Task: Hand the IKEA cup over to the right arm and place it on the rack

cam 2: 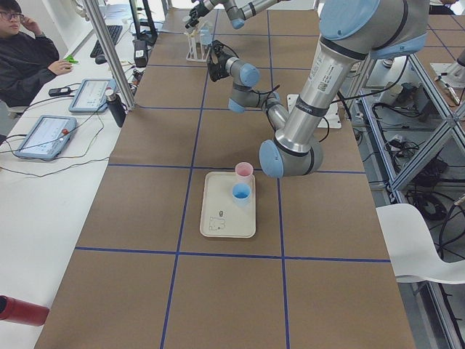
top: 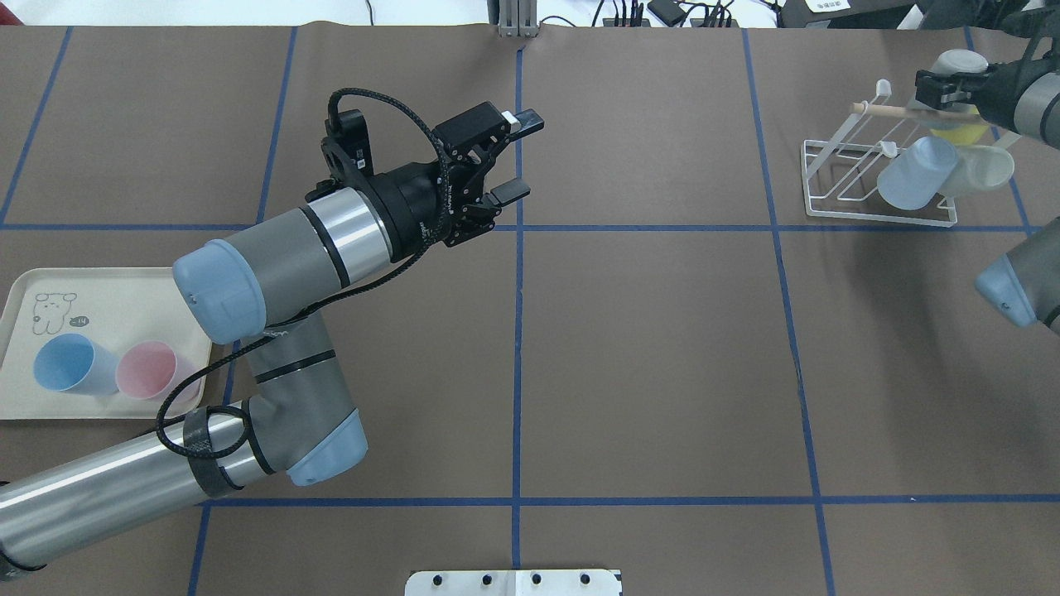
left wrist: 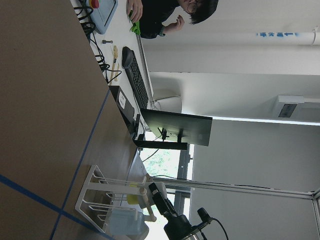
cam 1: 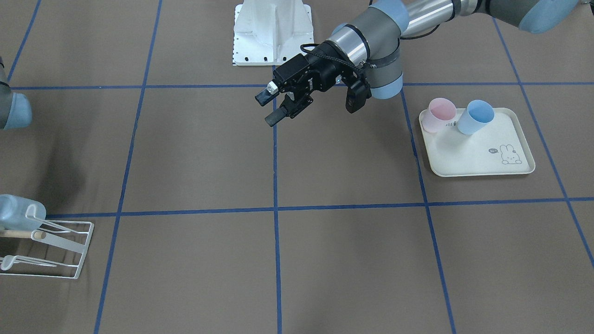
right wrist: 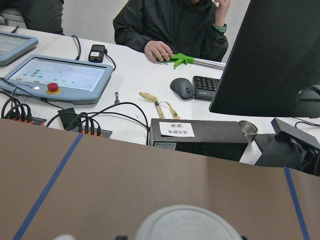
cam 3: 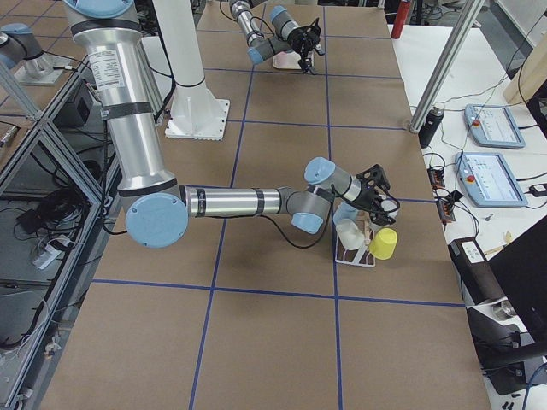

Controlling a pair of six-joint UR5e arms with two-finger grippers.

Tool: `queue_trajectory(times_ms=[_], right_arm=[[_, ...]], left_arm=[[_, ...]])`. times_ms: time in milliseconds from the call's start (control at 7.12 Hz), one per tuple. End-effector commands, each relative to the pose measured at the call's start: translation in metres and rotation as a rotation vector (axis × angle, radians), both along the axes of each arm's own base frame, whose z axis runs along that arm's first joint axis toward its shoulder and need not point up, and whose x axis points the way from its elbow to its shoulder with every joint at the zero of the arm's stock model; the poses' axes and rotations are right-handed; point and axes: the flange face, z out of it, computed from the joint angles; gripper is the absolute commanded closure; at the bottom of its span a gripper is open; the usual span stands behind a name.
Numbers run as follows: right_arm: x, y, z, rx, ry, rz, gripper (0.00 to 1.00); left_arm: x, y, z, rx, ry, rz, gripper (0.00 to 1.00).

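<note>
Counter (top: pixel 662 372): brown, gridded in blue tape.

Left arm (top: pixel 281 257): reaches to the centre line. Left gripper (top: pixel 523 157) has its jaws apart and holds nothing. It hangs over mid-counter, likely the hand-over spot, so I judge the transfer to be done.

Right arm (cam 3: pixel 231 202): stretched low across to the far end. Right gripper (top: pixel 940 83) sits at the top of the rack, apparently letting go of a pale grey IKEA cup (top: pixel 961 62). Its wrist view shows only the cup's round end at the bottom edge, not the fingers.

Cream tray (top: pixel 124 298): on the left arm's side. It carries a blue cup (top: pixel 70 364) and a pink cup (top: pixel 149 370), mouths up, probably stock for later rounds.

Rack (top: pixel 878 218): white wire, with a wooden dowel (top: pixel 886 108) across the top. A pale blue cup (top: pixel 911 174) hangs tilted on a prong, with a yellow and a clear one beside it. The grey cup is high, just by the dowel, presumably seated on a prong.
</note>
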Motion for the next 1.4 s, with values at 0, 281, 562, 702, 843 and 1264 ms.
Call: queue_trajectory(times_ms=[0,281,562,702,843,1264], right_arm=[[0.005,0.003,-0.001,0.006,0.004,0.006,0.0],[0.014,0.002,-0.01,0.027,0.007,0.0,0.0],[0.028,0.003,-0.029,0.045,-0.028,-0.021,0.0],[0.045,0.004,-0.038,0.043,-0.056,-0.046,0.0],[0.059,0.005,-0.052,0.038,-0.082,-0.074,0.0],[0.064,0.038,-0.143,-0.031,-0.145,-0.161,0.0]], left_arm=[[-0.001,-0.001,0.0,0.001,-0.001,-0.002,0.0],[-0.001,0.0,-0.001,0.002,0.001,-0.002,0.0],[-0.016,-0.007,-0.007,0.026,-0.008,0.018,0.0],[-0.031,-0.014,0.0,0.03,-0.045,0.033,0.0],[-0.062,-0.026,0.014,0.039,-0.097,0.045,0.0],[-0.145,-0.018,0.082,0.183,-0.436,0.041,0.0]])
